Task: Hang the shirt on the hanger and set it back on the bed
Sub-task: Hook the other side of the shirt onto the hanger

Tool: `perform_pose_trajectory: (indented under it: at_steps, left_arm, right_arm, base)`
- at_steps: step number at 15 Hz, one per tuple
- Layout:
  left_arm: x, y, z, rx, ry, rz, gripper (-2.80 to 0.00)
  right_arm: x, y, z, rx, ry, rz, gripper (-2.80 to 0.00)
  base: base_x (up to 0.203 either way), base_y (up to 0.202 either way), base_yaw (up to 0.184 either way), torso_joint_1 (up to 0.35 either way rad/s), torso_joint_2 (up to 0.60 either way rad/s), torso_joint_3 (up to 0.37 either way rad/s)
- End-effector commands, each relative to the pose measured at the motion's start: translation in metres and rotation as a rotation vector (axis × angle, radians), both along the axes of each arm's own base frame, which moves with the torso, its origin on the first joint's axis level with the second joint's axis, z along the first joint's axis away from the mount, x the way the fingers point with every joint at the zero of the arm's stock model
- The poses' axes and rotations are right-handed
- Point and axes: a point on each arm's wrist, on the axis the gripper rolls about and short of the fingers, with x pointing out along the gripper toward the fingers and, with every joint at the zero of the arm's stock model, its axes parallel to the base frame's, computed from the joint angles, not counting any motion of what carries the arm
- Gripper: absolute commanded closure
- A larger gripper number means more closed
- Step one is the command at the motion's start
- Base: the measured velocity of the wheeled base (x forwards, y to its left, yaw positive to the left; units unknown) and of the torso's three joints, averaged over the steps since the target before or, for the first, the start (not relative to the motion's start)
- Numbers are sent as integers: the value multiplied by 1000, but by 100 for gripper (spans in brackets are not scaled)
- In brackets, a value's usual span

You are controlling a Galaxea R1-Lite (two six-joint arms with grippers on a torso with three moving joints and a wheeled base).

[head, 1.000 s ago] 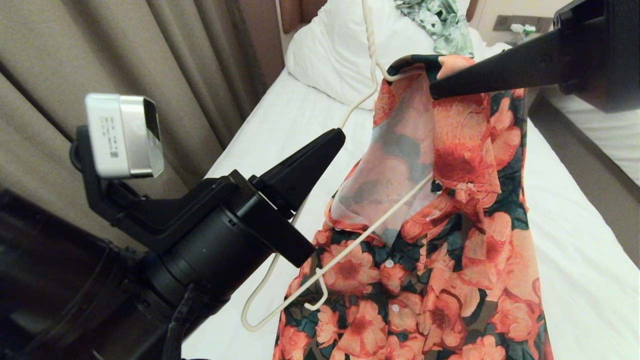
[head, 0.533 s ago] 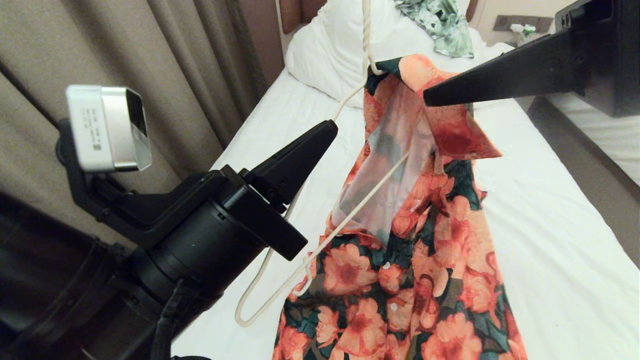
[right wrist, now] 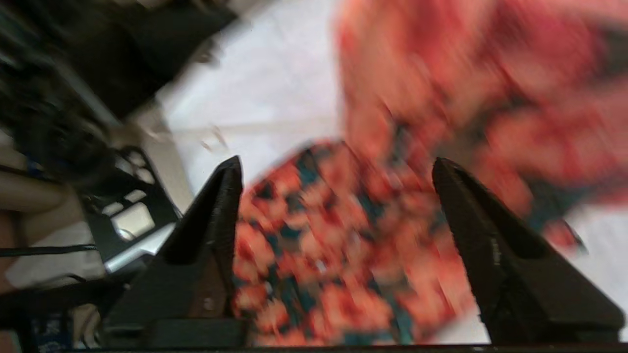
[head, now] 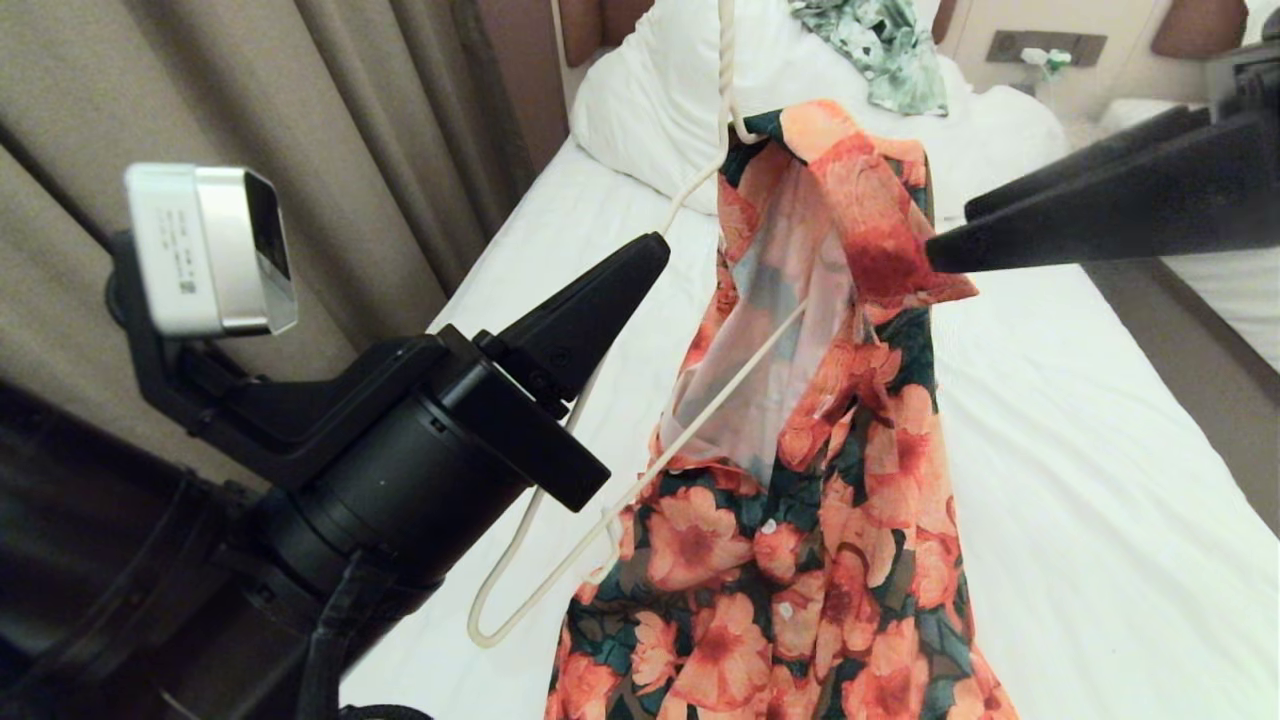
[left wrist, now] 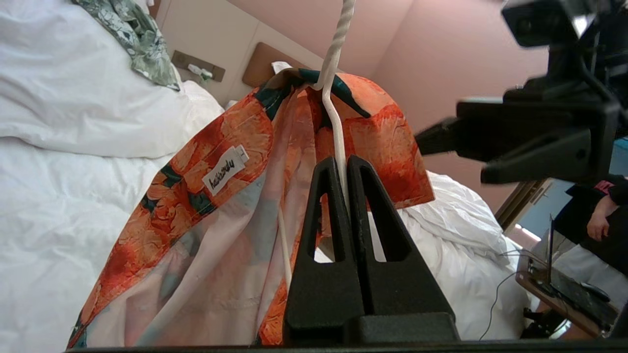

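The orange-flowered shirt (head: 830,520) hangs above the bed (head: 1100,450), draped over the cream wire hanger (head: 500,600) at its twisted neck. One hanger arm runs inside the collar opening. The hanger's other end loops out bare at the lower left. My left gripper (head: 650,255) is shut on the hanger wire just below the neck, seen close in the left wrist view (left wrist: 342,164), beside the shirt (left wrist: 230,147) and its white label (left wrist: 223,171). My right gripper (head: 950,238) stands open just right of the collar, apart from it. Its wrist view shows nothing between the open fingers (right wrist: 336,164), with the shirt (right wrist: 343,255) beyond.
A white pillow (head: 650,100) and a green leaf-patterned garment (head: 885,50) lie at the head of the bed. Brown curtains (head: 350,120) hang along the left. A second bed (head: 1230,290) stands to the right. A person's hand (left wrist: 596,223) and a laptop (left wrist: 564,289) show beyond.
My right gripper has let go of the shirt's collar, opened, and drawn back to the right. The collar has stayed much as it was. The left arm shifted slightly left with the hanger.
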Motion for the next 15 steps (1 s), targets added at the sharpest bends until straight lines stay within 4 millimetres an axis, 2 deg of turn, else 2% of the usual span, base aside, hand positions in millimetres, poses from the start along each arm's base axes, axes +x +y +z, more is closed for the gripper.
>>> perform_pose_trajectory:
  at_steps: [1, 3, 4, 5, 9, 12, 15]
  left_arm:
    - [0, 0, 1, -7, -3, 0, 0]
    - [0, 0, 1, -7, -3, 1, 0]
    - [0, 1, 1, -10, -4, 3, 0]
    - [0, 1, 2, -11, -5, 3, 0]
    - [-4, 2, 2, -13, -7, -10, 0]
    - [-5, 1, 2, -12, -6, -16, 0]
    - [-15, -4, -2, -10, 17, -78, 0]
  right_arm:
    - [-6, -16, 2, -19, -4, -78, -280]
    - [-7, -28, 3, -27, 1, -139, -280]
    - [-9, -34, 4, -27, 1, -157, -171]
    - [-10, -38, 5, -23, -3, -175, 0]
    - [2, -45, 3, -38, -2, -229, 0]
    - [17, -52, 1, -79, -52, -195, 0]
    - [27, -60, 2, -104, -115, -163, 0]
  base:
    - [0, 0, 0, 0, 0, 0]
    - [0, 0, 0, 0, 0, 0]
    - [0, 0, 0, 0, 0, 0]
    - [0, 0, 0, 0, 0, 0]
    - [0, 0, 0, 0, 0, 0]
    - [0, 0, 0, 0, 0, 0]
    - [0, 0, 0, 0, 0, 0]
